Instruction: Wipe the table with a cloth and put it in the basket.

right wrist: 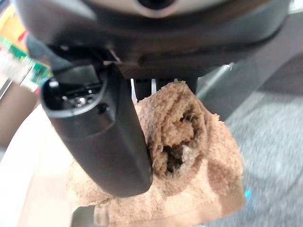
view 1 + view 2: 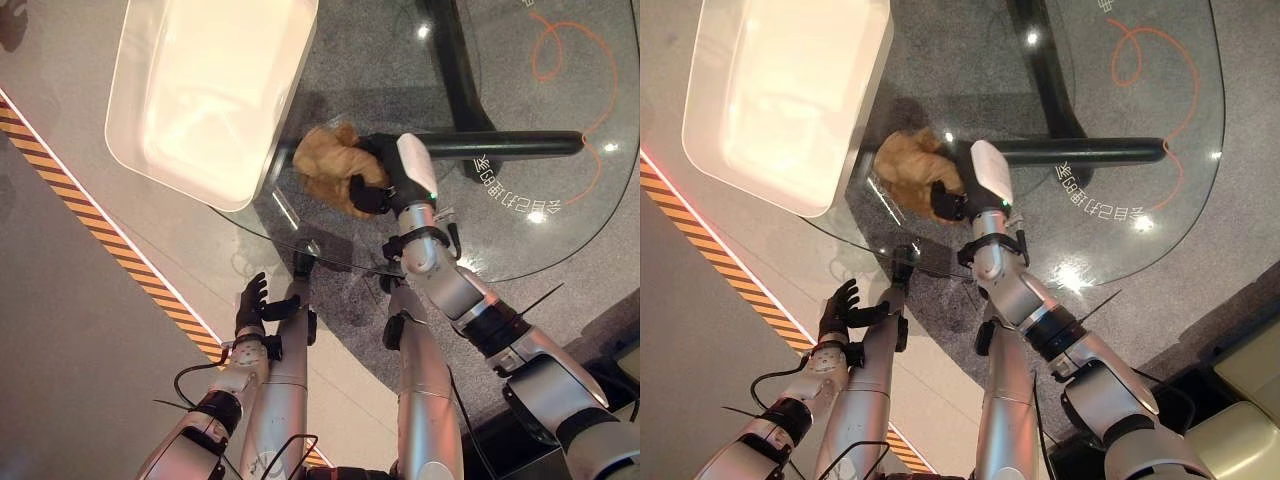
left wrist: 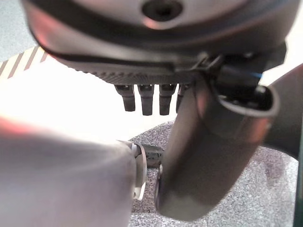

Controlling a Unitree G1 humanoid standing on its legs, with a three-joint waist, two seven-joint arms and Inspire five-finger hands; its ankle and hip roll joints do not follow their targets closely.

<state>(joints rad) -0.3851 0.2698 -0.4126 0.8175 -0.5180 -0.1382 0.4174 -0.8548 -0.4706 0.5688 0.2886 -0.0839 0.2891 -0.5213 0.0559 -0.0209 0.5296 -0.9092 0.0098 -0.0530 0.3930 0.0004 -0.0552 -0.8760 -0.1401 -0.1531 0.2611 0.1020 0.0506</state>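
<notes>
The right hand (image 2: pixel 385 180) pinches the fluffy brown cloth (image 2: pixel 325 165) at the round glass table's (image 2: pixel 560 230) edge, beside the white plastic basket (image 2: pixel 160 150). Wiping is still under way; next, move it right across the glass, away from the basket, still held. The left hand (image 2: pixel 250 305) hangs spread, below.

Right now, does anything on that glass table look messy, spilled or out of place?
Nothing looks spilled or broken. The brown cloth is bunched in the right hand on the glass table, beside the white basket, which overhangs the table's edge. The left hand hangs open below the table.
</notes>
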